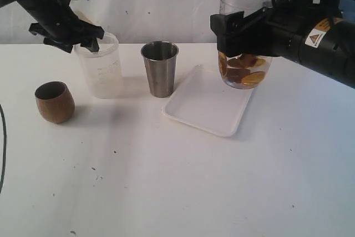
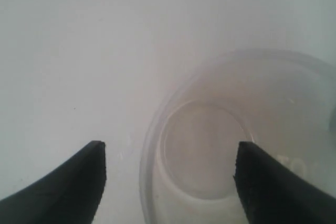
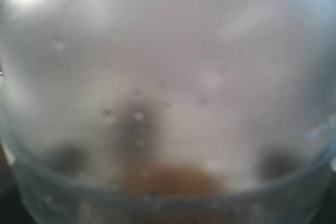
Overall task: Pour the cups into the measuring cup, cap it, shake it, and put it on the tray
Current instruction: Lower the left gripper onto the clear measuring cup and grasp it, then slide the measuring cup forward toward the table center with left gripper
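Note:
My right gripper (image 1: pixel 244 33) is shut on the see-through measuring cup (image 1: pixel 244 74), upright over the far right part of the white tray (image 1: pixel 191 112). Brown and orange pieces lie in its base, and its clear upper part rises above the fingers. Its base is clear of the tray. The cup (image 3: pixel 168 77) fills the right wrist view, blurred. The steel tumbler (image 1: pixel 160 70) stands left of the tray. The brown wooden cup (image 1: pixel 54 102) sits at the far left. My left gripper (image 1: pixel 75 38) hangs open over a frosted plastic cup (image 1: pixel 102 73), holding nothing.
In the left wrist view the black fingertips (image 2: pixel 79 182) straddle one side of the frosted cup's rim (image 2: pixel 231 145), which looks empty. The white table (image 1: pixel 166 187) stretches forward to the near edge. A pale wall stands behind.

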You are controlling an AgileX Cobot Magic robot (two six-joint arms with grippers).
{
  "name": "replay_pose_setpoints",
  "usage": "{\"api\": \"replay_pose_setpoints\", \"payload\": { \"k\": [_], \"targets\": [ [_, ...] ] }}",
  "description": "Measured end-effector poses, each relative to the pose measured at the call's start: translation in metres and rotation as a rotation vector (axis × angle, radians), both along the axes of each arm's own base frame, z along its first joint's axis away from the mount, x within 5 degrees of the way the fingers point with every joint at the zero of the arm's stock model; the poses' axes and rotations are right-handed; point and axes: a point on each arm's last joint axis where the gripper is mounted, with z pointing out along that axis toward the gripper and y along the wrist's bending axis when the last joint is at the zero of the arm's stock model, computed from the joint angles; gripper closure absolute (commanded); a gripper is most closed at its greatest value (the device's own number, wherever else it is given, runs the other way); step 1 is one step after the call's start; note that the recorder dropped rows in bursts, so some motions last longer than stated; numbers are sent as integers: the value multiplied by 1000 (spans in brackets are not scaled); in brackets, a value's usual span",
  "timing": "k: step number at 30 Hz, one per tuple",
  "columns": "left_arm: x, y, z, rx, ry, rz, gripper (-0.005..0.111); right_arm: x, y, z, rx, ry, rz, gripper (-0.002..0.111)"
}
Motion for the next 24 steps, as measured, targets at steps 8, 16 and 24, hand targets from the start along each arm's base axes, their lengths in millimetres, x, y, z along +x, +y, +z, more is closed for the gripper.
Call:
{"api": "replay_pose_setpoints", "payload": {
  "k": [8,16,24],
  "targets": [
    [2,-3,-13,-14,31,-21,106,0,0,0,0,0,0,108],
    [-4,-1,0,1,45,-33,107,0,0,0,0,0,0,108],
    [-30,2,60,0,24,-52,107,0,0,0,0,0,0,108]
  ]
}}
